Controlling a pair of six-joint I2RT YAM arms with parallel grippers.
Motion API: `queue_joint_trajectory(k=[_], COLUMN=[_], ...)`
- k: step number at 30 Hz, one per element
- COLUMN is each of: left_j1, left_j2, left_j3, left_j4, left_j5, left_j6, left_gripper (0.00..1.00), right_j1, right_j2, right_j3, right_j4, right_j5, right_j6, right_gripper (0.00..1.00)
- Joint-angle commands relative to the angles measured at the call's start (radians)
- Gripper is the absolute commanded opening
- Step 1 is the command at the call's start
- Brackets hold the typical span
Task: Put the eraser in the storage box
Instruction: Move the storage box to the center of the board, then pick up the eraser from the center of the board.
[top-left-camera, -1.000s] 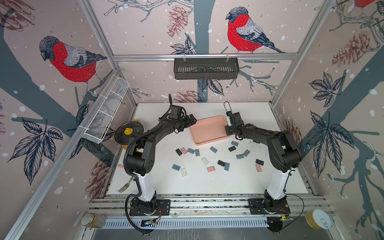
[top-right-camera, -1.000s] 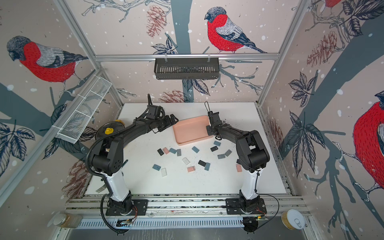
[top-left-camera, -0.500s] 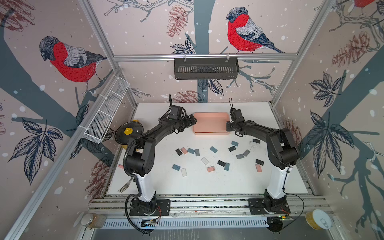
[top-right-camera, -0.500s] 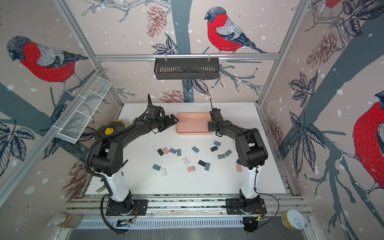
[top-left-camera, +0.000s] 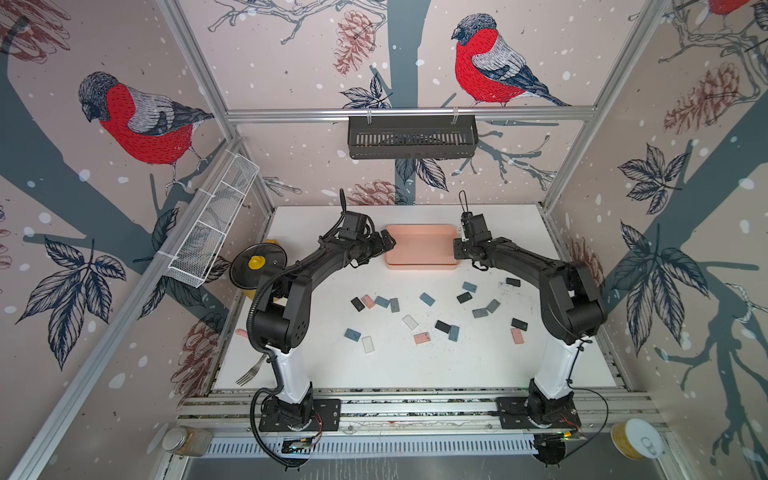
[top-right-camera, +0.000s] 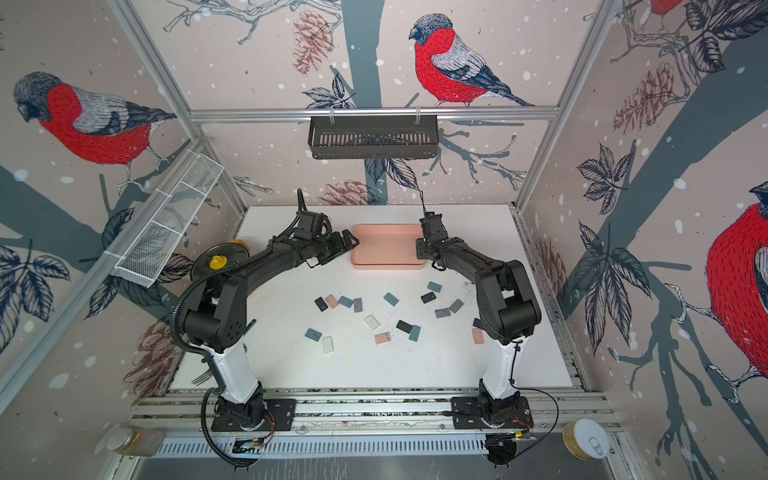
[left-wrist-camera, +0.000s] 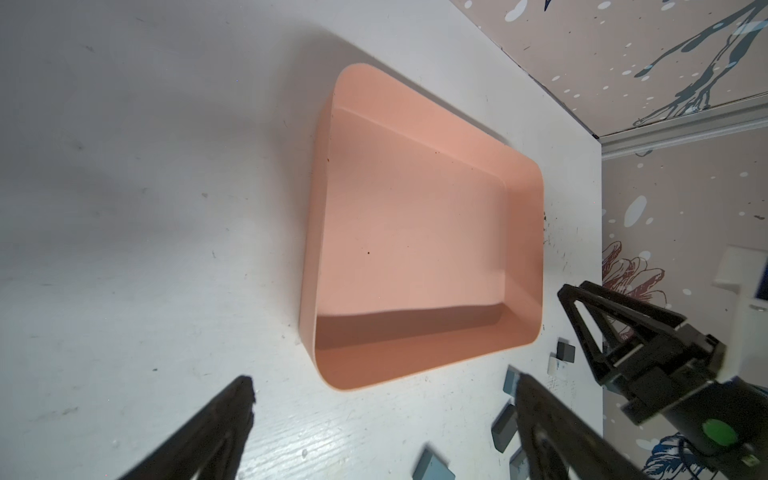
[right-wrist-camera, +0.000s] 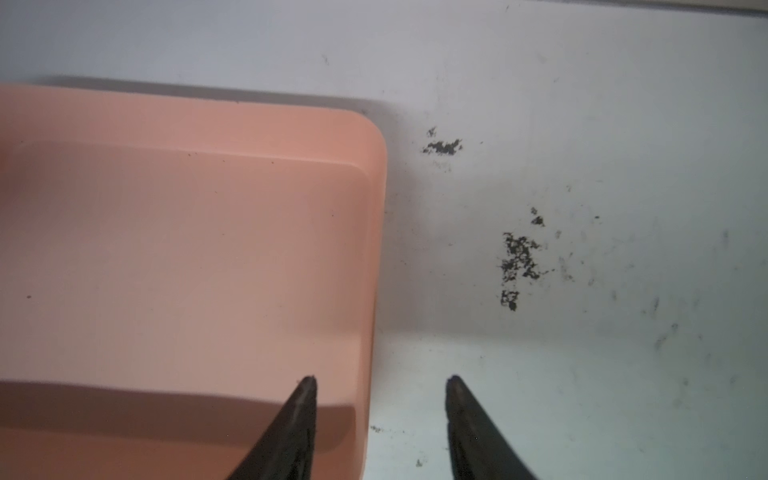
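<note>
The storage box (top-left-camera: 419, 245) (top-right-camera: 386, 245), a shallow salmon-pink tray, lies square at the back middle of the white table with nothing in it. Several small erasers (top-left-camera: 427, 299), blue-grey, black, pink and white, are scattered in front of it. My left gripper (top-left-camera: 385, 244) (left-wrist-camera: 382, 378) stands open just off the box's left end. My right gripper (top-left-camera: 458, 248) (right-wrist-camera: 381, 380) is open at the right end. It straddles the box wall (right-wrist-camera: 376, 257), one finger inside and one outside, with clear gaps. The box floor (left-wrist-camera: 415, 232) is bare.
A black slotted basket (top-left-camera: 411, 137) hangs on the back rail and a white wire basket (top-left-camera: 212, 224) on the left wall. A black lid with a yellow knob (top-left-camera: 257, 266) and a fork (top-left-camera: 251, 372) lie at the left edge. Dark crumbs (right-wrist-camera: 517, 257) dot the table right of the box.
The box went from lying askew to lying square and a little farther back, moved by my right gripper. That gripper has since opened. The left arm has not moved.
</note>
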Motion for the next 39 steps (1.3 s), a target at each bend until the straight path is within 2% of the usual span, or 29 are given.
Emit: queue_joint_trajectory(k=[1,4,9,14,19,24,30,34,36,39], left_j1=[-0.009,-0.021,-0.051,-0.091,-0.116,-0.145,-0.181,-0.193,-0.197,-0.197], left_j2=[-0.006,-0.022,-0.069,-0.093,-0.101,-0.119,-0.136,-0.135,-0.133,-0.130], left_j3=[0.010,0.014,-0.013,-0.024,-0.031,-0.054,-0.070,-0.070,-0.070,-0.069], left_j4=[0.000,-0.003,0.045,0.067,0.073,0.104,0.120,0.117,0.119,0.116], left_j5=[-0.006,-0.016,-0.020,-0.008,0.018,0.044,0.040,0.034,0.034,0.033], left_j6=[0.010,0.025,0.033,0.029,0.007,-0.021,-0.031,-0.027,-0.027,-0.027], left_gripper=[0.97,0.97,0.97,0.97,0.97,0.97,0.97,0.97,0.97,0.97], right_j1=[0.004,0.004,0.001,0.008,0.013,0.030,0.031,0.029,0.031,0.031], right_j2=[-0.073,-0.160,-0.298,-0.357,-0.354,-0.295,-0.194,-0.148,-0.128,-0.106], right_j3=[-0.011,-0.082,-0.251,-0.369,-0.453,-0.451,-0.408,-0.387,-0.378,-0.367], right_j4=[-0.028,-0.042,-0.042,-0.055,-0.060,-0.066,-0.046,-0.040,-0.038,-0.043], right_j5=[-0.003,0.016,0.039,0.059,0.070,0.065,0.061,0.061,0.059,0.055], right_j6=[-0.006,0.007,0.037,0.046,0.069,0.085,0.090,0.093,0.091,0.090], right_gripper=[0.78,1.00,0.99,0.99,0.99,1.00,0.86,0.81,0.74,0.70])
